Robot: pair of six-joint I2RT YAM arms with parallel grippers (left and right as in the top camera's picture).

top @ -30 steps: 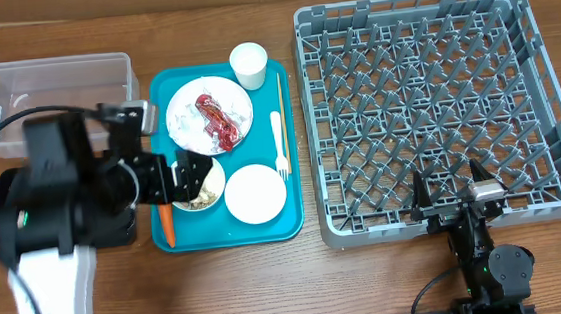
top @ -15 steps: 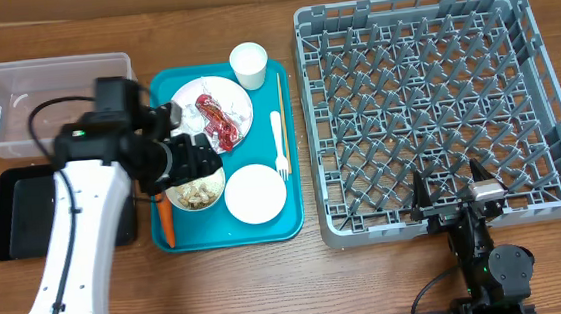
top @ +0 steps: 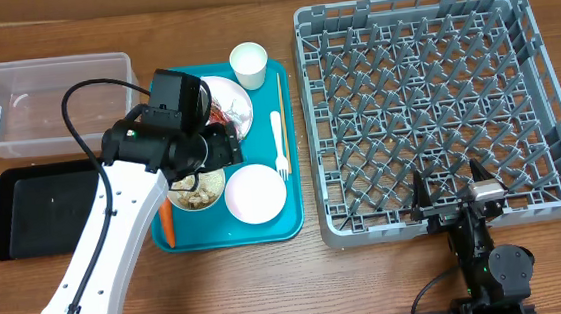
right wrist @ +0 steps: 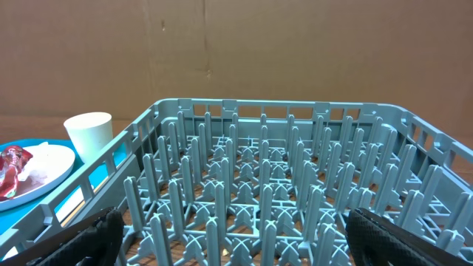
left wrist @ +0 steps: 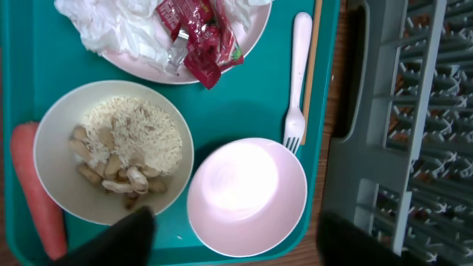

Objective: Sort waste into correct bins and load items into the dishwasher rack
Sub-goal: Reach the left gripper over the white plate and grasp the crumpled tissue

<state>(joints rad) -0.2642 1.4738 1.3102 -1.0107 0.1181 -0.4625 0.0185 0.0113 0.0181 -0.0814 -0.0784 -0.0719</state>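
Seen from above, the left claw hangs over the teal plastic serving tray, at the near rim of the round white plate. The clear plastic rectangular tub and the shallow black rectangular tray lie to the left on the wooden surface. No waste shows in them.

In the left wrist view, its fingers stand wide apart and carry nothing. The shiny red crumpled wrapper lies on the plate, on top of the crumpled white napkin. Its long axis runs from the far side of the serving tray to the near side, roughly parallel to the white plastic fork, whose tines point to the near side. The small orange carrot lies the same way along the left rim.

I judge that the wrapper is the target. The claw should first move further out over it, set the jaws across the short side, and pinch only the foil, not the napkin below.

In the right wrist view, the right claw is released and holds nothing, at the near wall of the large grey plastic dishwasher rack.
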